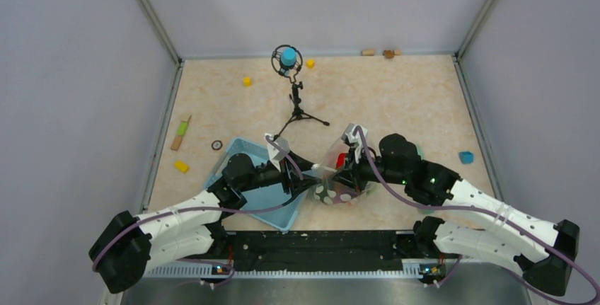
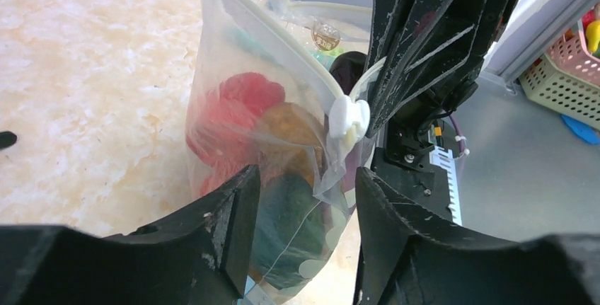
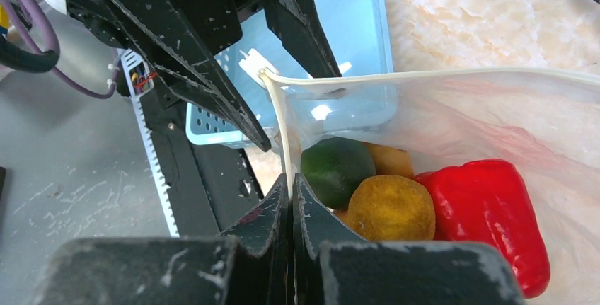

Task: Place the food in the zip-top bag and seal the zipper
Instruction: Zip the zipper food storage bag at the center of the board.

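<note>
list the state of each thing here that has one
zip-top bag, held up, mouth open
zipper, unsealed
food, inside the bag
left gripper, open, straddling the bag's edge
right gripper, shut on the zipper

You can see a light blue basket on the near left of the table. A small black stand with a blue-topped round thing is far back in the middle. One yellow cube sits to its left and another yellow cube just to its right. On the left lie a green-and-orange stick, a yellow block and a small dark ring. A small blue piece sits on the right.
</note>
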### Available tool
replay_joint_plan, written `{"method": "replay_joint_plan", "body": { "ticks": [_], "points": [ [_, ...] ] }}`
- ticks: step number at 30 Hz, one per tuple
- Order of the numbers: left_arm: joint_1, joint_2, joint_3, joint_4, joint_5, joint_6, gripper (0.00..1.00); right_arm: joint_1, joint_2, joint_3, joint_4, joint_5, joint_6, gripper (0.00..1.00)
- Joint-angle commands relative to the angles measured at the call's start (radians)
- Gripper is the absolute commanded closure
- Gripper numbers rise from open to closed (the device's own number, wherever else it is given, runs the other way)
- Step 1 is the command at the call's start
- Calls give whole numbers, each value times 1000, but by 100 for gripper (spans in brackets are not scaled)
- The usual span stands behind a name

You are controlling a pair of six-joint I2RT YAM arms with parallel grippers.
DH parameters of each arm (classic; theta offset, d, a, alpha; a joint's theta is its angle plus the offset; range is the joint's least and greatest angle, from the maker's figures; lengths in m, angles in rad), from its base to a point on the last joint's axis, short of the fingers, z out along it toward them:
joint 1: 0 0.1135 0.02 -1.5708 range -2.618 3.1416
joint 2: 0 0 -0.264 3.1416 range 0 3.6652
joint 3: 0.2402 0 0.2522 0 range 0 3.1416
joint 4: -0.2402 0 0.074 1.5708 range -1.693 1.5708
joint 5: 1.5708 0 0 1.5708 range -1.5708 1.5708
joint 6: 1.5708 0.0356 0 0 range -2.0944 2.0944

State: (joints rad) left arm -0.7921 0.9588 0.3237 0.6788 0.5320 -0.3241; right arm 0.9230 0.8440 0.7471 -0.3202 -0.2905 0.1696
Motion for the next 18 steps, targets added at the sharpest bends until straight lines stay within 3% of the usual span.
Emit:
{"method": "replay_joint_plan", "body": {
  "ticks": [1,7,13,18],
  "points": [
    [-1,25,27,127,36,10,46,7,-23,-4,75,-18,30,100],
    [-1,37,15,208,49,3,47,7,-21,-11,76,-18,54,100],
    [-1,48,25,188,82,40,66,8,-34,-12,98,-20,95,100],
    [-1,60,27,216,81,32,69,8,-19,-19,101,-46,114,100]
  ]
}}
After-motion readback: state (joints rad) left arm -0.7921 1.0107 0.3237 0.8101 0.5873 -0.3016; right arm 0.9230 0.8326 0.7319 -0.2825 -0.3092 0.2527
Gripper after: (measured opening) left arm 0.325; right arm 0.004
